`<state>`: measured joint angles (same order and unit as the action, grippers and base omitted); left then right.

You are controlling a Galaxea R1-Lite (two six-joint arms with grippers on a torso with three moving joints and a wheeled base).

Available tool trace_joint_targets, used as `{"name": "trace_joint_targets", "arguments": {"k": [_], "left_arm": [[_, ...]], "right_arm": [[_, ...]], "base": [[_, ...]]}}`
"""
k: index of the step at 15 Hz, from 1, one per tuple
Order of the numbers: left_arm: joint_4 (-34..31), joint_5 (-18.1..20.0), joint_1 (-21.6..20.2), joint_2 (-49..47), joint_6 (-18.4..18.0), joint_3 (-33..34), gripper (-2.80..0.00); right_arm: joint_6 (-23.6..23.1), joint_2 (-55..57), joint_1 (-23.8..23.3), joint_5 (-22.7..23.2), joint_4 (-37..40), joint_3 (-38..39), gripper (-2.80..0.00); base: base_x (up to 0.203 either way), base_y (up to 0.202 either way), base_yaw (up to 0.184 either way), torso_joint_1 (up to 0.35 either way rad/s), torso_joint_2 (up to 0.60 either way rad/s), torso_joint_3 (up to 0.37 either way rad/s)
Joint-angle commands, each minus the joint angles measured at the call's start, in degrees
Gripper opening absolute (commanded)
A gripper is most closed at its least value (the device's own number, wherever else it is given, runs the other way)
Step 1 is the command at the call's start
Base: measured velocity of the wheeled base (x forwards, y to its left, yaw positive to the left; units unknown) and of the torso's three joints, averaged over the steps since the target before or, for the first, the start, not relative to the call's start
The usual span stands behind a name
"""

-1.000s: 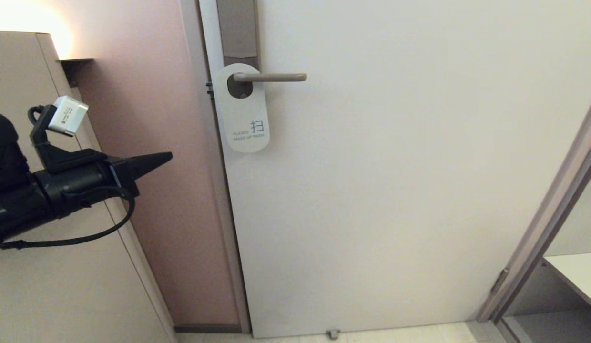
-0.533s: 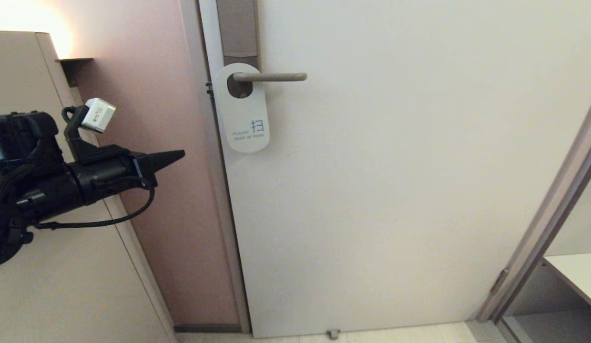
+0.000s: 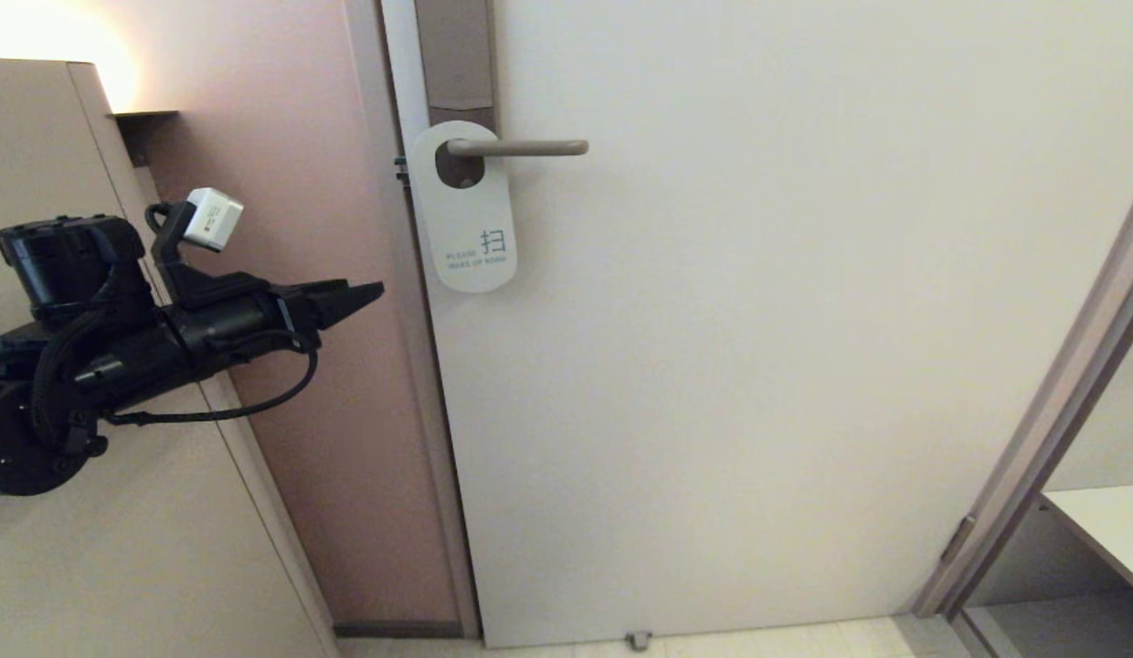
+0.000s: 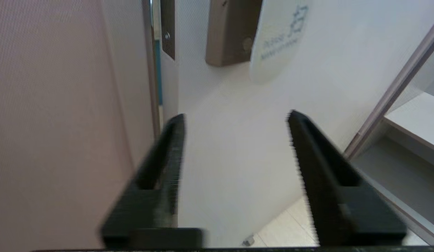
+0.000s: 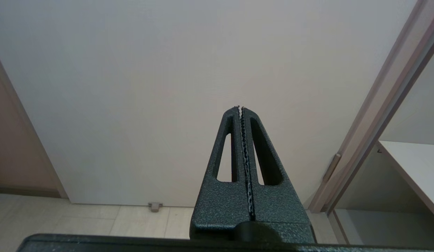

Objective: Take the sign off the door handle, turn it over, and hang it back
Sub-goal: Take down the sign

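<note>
Since a second ago the left gripper (image 3: 370, 293) has edged closer to the door (image 3: 758, 366), fingers spread wide and empty, still left of and below the sign (image 3: 463, 206). White face out, it hangs from the door handle (image 3: 521, 147). This looks like the approach; next comes pinching its lower end. Away from the door, the right gripper (image 5: 240, 108) sits with fingers pressed together.

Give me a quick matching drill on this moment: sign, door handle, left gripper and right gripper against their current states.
Things:
1. sign
2. door handle
3. left gripper
4. right gripper

States:
A. fingers pressed together, holding nothing
B. horizontal, passing through an oval hole
C. fingers spread, pointing toward the door
D. hanging, white face with blue text outward

Pairs: 1-D, 2-B, 3-C, 4-A
</note>
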<state>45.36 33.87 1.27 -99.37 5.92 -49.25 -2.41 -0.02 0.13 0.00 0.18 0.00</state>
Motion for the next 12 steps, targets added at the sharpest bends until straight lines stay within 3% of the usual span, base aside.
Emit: {"name": "trace_joint_targets", "arguments": {"k": [1,4,12], "left_arm": [[0.26,0.32,0.14,-2.2,0.05,-1.68,0.0],[0.22,5.7,0.06,-4.73,0.15,-4.38,0.0],[0.06,9.37,2.5,-11.53,0.24,-13.73,0.0]], "right_arm": [[-0.05,0.02,0.04,0.0,-0.01,0.0,-2.8],[-0.05,0.02,0.04,0.0,-0.01,0.0,-2.8],[-0.05,0.02,0.04,0.0,-0.01,0.0,-2.8]], "base": [[0.0,0.0,0.0,0.0,0.0,0.0],[0.0,0.0,0.0,0.0,0.0,0.0],[0.0,0.0,0.0,0.0,0.0,0.0]]}}
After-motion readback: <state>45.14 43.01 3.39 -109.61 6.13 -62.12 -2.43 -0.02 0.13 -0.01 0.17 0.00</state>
